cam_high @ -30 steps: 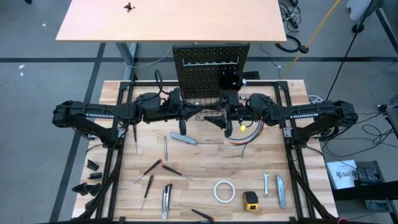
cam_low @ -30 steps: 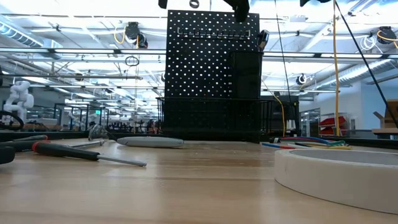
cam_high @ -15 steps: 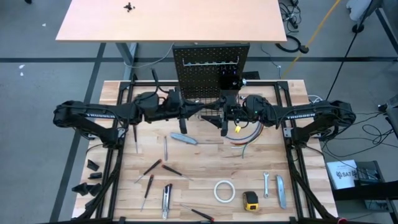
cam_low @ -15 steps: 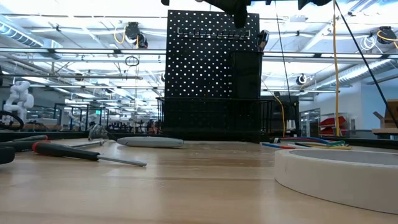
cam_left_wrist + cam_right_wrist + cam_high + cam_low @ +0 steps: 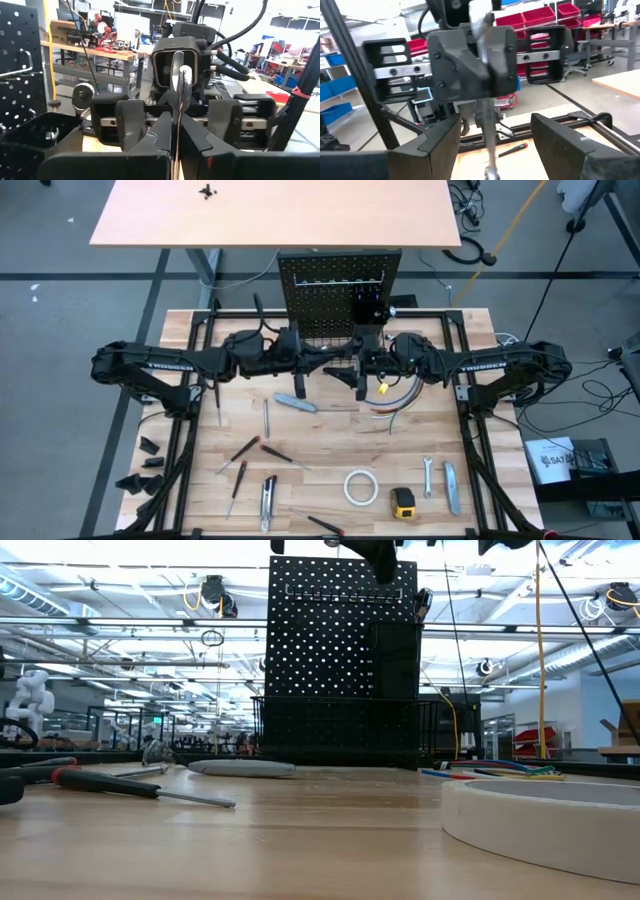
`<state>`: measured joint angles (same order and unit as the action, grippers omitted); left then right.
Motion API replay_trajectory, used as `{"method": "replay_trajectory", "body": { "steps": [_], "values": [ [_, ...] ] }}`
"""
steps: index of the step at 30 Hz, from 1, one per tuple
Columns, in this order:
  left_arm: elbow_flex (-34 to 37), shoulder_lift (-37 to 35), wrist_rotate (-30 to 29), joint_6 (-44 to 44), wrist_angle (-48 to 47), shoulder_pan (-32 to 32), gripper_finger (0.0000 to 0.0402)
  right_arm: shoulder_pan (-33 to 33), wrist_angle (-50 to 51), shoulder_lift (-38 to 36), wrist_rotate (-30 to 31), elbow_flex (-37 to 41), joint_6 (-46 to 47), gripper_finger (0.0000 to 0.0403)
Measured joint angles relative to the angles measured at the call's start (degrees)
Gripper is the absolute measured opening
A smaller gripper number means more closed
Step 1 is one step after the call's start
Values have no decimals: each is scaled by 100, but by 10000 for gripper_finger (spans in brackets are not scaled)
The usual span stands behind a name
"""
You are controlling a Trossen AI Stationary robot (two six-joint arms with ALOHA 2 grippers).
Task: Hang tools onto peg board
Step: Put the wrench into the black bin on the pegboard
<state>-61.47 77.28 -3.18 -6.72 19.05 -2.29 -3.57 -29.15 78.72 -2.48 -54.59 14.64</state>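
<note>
My left gripper (image 5: pixel 338 366) is shut on a silver wrench (image 5: pixel 179 85) and holds it in the air in front of the peg board (image 5: pixel 330 290). The wrench stands upright and shows edge-on in the left wrist view. My right gripper (image 5: pixel 358 372) faces it from the table's right. It is open, with one finger (image 5: pixel 440 145) on each side of the wrench's lower part (image 5: pixel 489 135), and touches nothing. Other tools lie flat on the wooden table: a grey utility knife (image 5: pixel 296 403), a wrench (image 5: pixel 266 418) and screwdrivers (image 5: pixel 245 448). My left gripper pinches the wrench's shaft (image 5: pixel 177 107) between its two fingers. The fingers are level, come from the table's left and lie across the wrench. The wrench is lifted clear and upright, with one end above the fingers and the other hanging below.
A white tape roll (image 5: pixel 361 487), a yellow tape measure (image 5: pixel 403 501), a small wrench (image 5: pixel 428 476) and a second knife (image 5: pixel 452 487) lie near the front edge. A bundle of coloured wires (image 5: pixel 395 395) lies under the right arm. The board's black bin (image 5: pixel 35 135) is beside the grippers.
My left gripper has edged a little toward the table's right edge, closer to the right gripper. The wrench has stayed upright in its hold.
</note>
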Motion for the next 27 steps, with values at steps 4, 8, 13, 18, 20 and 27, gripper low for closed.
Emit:
{"method": "replay_trajectory", "body": {
  "steps": [4,8,13,18,20,27],
  "values": [
    [0,0,0,4,7,-4,13,-7,-2,0,-79,0,104,235],
    [0,0,0,2,2,-34,10,-7,-20,0,-83,0,106,228],
    [0,0,-4,0,2,-36,7,-7,-22,0,-81,0,78,197],
    [0,0,-4,0,2,-36,7,-7,-61,-2,-81,0,75,161],
    [0,0,-4,-10,2,-36,7,-7,-125,-2,-75,0,75,148],
    [0,-1,-4,-44,6,-30,7,-7,-327,-4,-65,0,72,117]
  ]
}}
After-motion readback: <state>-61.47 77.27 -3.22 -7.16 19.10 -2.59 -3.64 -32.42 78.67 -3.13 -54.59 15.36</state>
